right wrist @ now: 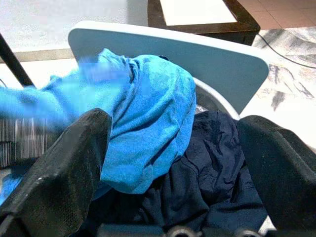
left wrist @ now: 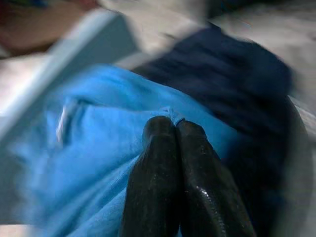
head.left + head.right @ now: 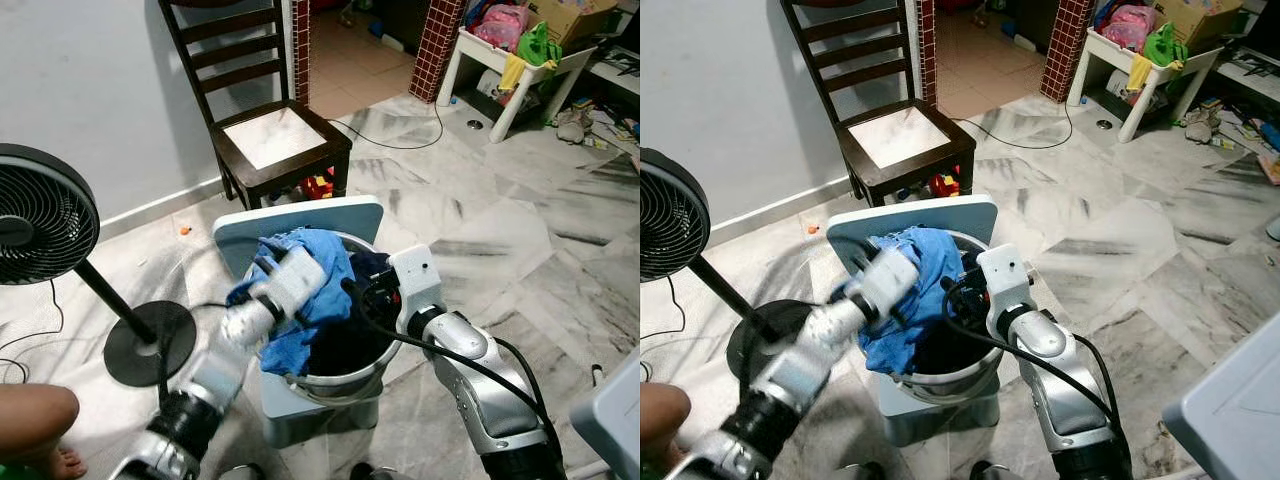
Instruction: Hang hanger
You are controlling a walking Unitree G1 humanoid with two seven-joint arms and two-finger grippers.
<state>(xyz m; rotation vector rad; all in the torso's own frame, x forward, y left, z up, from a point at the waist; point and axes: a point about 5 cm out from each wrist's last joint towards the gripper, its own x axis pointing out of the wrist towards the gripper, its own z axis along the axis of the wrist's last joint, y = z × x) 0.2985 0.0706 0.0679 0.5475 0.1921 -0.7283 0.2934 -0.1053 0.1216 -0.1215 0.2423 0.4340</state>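
Note:
A metal bucket (image 3: pixel 340 385) stands on a pale blue stool (image 3: pixel 300 215) and holds a bright blue cloth (image 3: pixel 330 260) over a dark navy garment (image 3: pixel 345 340). My left gripper (image 2: pixel 168 123) is shut, its fingertips pinching a small fold of the blue cloth; that arm is blurred over the bucket's left side. Over the bucket's right rim my right gripper (image 1: pixel 173 121) is wide open above the navy garment and holds nothing. One of its fingers (image 1: pixel 64 168) lies beside the blue cloth.
A dark wooden chair (image 3: pixel 270 135) stands just behind the stool. A standing fan (image 3: pixel 40 215) with its round base (image 3: pixel 150 345) is on the left. A person's leg (image 3: pixel 35 415) is at the lower left. A cluttered white table (image 3: pixel 520 60) is far right, a cable (image 3: pixel 400 140) on the floor.

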